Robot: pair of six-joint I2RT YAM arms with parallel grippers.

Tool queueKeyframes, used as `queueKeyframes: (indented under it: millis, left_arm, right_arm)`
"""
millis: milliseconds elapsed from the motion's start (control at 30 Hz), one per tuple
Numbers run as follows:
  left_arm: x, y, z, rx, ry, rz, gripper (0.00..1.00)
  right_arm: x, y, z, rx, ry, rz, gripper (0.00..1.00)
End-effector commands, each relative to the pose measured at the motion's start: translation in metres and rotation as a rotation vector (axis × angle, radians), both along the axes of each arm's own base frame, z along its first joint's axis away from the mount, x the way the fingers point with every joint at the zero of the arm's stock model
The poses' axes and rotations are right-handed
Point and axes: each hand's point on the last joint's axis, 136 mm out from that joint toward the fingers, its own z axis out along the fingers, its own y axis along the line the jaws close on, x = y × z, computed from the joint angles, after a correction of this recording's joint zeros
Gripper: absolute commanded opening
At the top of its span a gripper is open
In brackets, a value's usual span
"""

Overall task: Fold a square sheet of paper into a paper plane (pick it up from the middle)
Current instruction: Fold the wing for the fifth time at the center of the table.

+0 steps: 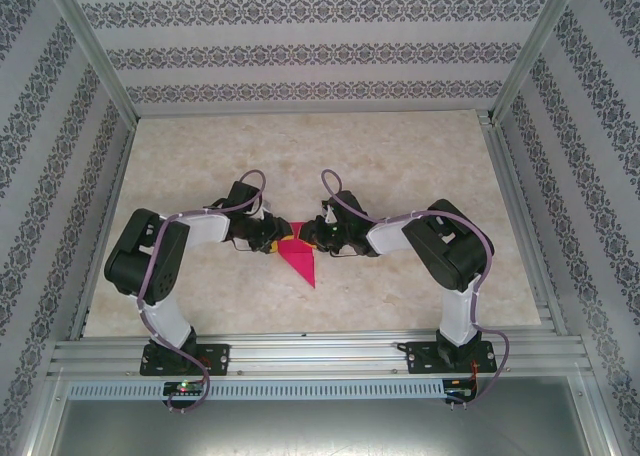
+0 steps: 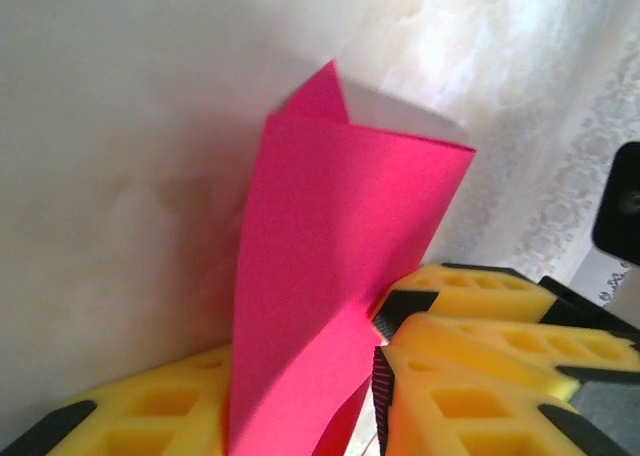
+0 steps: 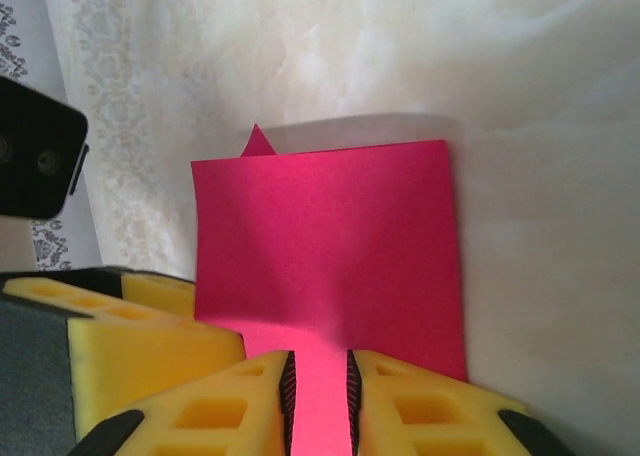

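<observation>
- Meeting nose to nose over the middle of the table (image 1: 400, 166), the left gripper (image 1: 266, 238) and right gripper (image 1: 316, 234) reach the square sheet of paper (image 1: 302, 261) from opposite sides. One pink point projects toward the arm bases.
- Left wrist view: the square sheet of paper (image 2: 340, 236) rises from between the yellow foam fingers (image 2: 150, 421) of the left gripper (image 2: 305, 381) as a doubled, slightly bowed flap. A small corner of a rear layer peeks above its top edge. The fold fills the gap between the pads, and the fingers read as still closing around the paper rather than grasping it yet.
- Right wrist view: the right gripper (image 3: 320, 386) has a narrow tongue of the square sheet of paper (image 3: 320, 236) between its ribbed pads (image 3: 287, 386), which stand part open. The broad flat panel extends beyond, and a shadow past its far edge suggests that this edge is raised off the table.
- Probable reason for the arrangement: thin paper sags from a single hold, so two opposed grips at the centre line can keep the layers aligned while a crease is set.
- Judged progress: partway, since layers overlap but no narrow dart with wings is formed.
</observation>
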Motion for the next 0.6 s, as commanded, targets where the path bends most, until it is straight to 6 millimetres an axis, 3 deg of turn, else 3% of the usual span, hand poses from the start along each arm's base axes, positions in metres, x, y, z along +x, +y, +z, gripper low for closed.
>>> queueKeyframes:
  millis: [0,200,300,467,567]
  left_arm:
    - [0.018,-0.003,0.015,-0.029,-0.091,-0.020,0.38]
    - [0.016,-0.002,0.015,-0.029,-0.093,-0.023,0.35]
    - [0.018,-0.004,0.017,-0.038,-0.094,-0.024,0.25]
    - [0.017,0.000,0.020,-0.020,-0.089,-0.003,0.12]
    - [0.014,0.004,0.019,0.004,-0.085,0.011,0.06]
  right_arm:
    - [-0.017,-0.028,-0.058,-0.169,0.115,-0.016,0.23]
    - [-0.016,-0.025,-0.054,-0.154,0.103,0.004,0.24]
    - [-0.013,-0.022,-0.048,-0.138,0.090,0.017,0.26]
    - [-0.005,-0.015,-0.016,-0.099,0.005,0.056,0.31]
    - [0.001,-0.026,0.008,-0.161,-0.075,0.049,0.37]
